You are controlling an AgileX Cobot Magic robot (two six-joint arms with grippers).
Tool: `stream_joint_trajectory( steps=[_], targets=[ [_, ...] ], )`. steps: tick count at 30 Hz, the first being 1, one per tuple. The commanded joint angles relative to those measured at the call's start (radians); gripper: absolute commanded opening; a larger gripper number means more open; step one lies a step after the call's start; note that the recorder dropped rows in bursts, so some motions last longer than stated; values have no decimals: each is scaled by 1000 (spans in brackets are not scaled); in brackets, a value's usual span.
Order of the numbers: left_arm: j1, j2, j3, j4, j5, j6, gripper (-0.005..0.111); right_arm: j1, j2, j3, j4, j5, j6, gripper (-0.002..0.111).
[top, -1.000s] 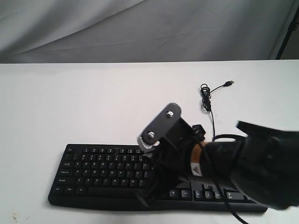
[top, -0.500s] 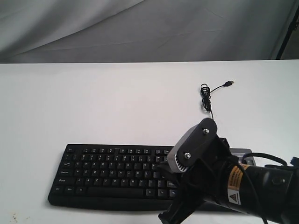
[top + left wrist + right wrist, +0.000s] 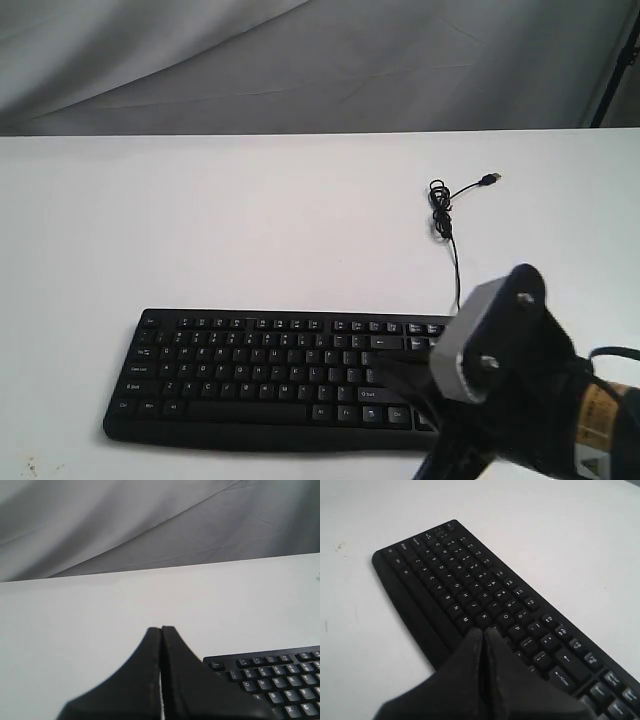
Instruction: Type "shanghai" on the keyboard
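White table (image 3: pixel 200 200) with black keyboard (image 3: pixel 250 375) and thin cable (image 3: pixel 455 262), apparently knotted near the plug (image 3: pixel 490 179)

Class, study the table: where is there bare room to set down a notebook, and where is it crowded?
Free: the table between the keyboard's far edge and the grey backdrop, left of the coiled USB cable; also the strip left of the keyboard. Crowded: the keyboard's right half, under the right gripper, with the cable running behind.
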Motion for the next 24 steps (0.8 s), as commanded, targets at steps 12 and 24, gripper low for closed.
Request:
stream_joint_trajectory(
  steps=[12,24],
  targets=[
    [-4,-3,4,1,-5,-3,0,-308,-775,260,12,215,0,0],
    [-4,-3,4,1,-5,-3,0,-398,-1181,301,12,348,0,0]
  ],
)
